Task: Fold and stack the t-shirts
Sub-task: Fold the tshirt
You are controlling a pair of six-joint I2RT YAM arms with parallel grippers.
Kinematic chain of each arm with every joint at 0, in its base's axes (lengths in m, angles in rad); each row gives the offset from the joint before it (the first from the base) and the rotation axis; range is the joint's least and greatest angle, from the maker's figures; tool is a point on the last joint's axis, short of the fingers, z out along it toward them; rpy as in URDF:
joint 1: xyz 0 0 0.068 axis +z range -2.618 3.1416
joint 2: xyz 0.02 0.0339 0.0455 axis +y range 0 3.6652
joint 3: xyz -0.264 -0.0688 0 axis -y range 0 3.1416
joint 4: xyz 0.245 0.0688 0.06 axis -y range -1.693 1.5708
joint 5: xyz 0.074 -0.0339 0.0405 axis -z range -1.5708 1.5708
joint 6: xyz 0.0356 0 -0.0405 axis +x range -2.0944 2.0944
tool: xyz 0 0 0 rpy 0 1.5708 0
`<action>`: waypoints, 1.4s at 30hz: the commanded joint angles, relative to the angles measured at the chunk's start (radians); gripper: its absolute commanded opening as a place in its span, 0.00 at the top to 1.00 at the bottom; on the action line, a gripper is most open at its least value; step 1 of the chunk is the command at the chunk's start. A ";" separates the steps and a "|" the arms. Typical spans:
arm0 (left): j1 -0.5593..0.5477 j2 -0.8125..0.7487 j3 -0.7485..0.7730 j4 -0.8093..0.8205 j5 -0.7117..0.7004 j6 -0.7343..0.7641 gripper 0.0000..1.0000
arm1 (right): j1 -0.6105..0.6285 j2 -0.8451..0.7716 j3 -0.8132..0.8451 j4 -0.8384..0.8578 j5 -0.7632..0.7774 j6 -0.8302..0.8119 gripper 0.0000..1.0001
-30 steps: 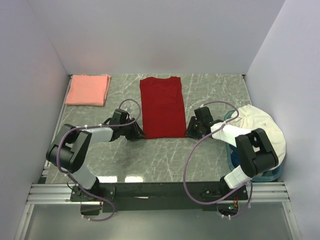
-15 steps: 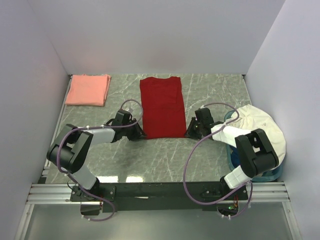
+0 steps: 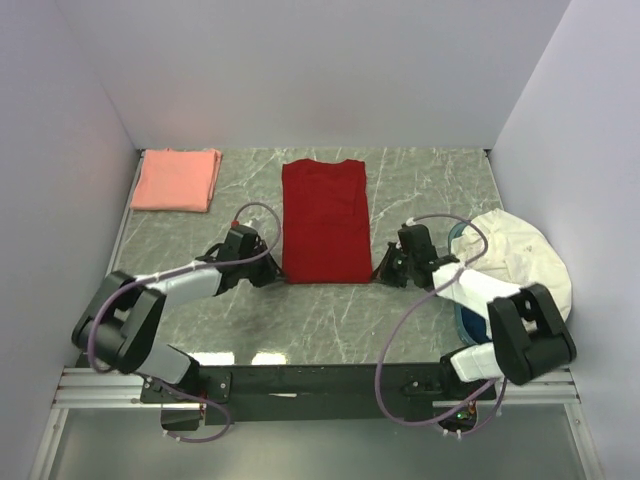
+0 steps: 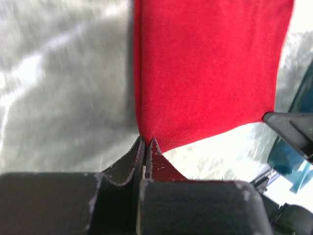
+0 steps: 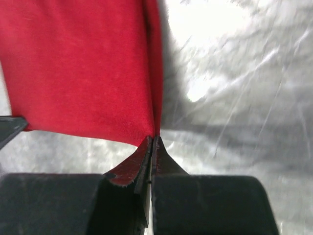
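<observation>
Two shirts are sitting at different stages. Farthest left, well beyond the left fingers [image 4: 128, 165] and to their outer side, the salmon-pink t-shirt [image 3: 176, 180] is lying on the counter [image 3: 420, 190] as a neat folded rectangle; that one is looking finished.

The left fingers are pinching shut on the near left corner of the deep red t-shirt [image 3: 325, 222], and in the left wrist view the cloth is rising out from between their tips. The red shirt is stretching away from both sets of fingers as a long narrow panel. Its sleeves are already tucked in and its collar is lying at the far end, so its lengthwise folds are appearing done. The right fingers [image 5: 131, 169] are clamping the near right corner of the same hem, with cloth again running forward from between the tips.

Beyond the right fingers on their outer side, a white cloth [image 3: 520, 255] is sitting heaped over a blue bin [image 3: 462, 318]; whether it is another garment I cannot tell.

Judging from this, roughly half is remaining. The red panel is waiting for its crosswise fold, hem toward collar. After that it is needing to go onto the pink one, which is lying well apart from it.
</observation>
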 commanded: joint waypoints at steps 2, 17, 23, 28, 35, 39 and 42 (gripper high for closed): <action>-0.041 -0.154 -0.068 -0.073 -0.053 -0.023 0.99 | 0.016 -0.166 -0.072 -0.021 -0.020 0.016 1.00; -0.310 -0.800 -0.333 -0.340 -0.179 -0.255 0.99 | 0.352 -0.815 -0.380 -0.219 0.073 0.257 1.00; -0.397 -0.915 -0.343 -0.430 -0.208 -0.301 1.00 | 0.392 -0.963 -0.399 -0.336 0.096 0.288 1.00; -0.399 -0.868 -0.242 -0.484 -0.271 -0.266 1.00 | 0.394 -0.946 -0.293 -0.402 0.160 0.242 1.00; -0.396 -0.764 -0.088 -0.528 -0.323 -0.206 1.00 | 0.391 -0.836 -0.100 -0.494 0.268 0.171 1.00; -0.370 -0.707 -0.004 -0.544 -0.336 -0.154 1.00 | 0.389 -0.776 0.010 -0.495 0.291 0.133 1.00; -0.304 -0.649 0.064 -0.527 -0.282 -0.097 1.00 | 0.381 -0.694 0.078 -0.498 0.305 0.099 1.00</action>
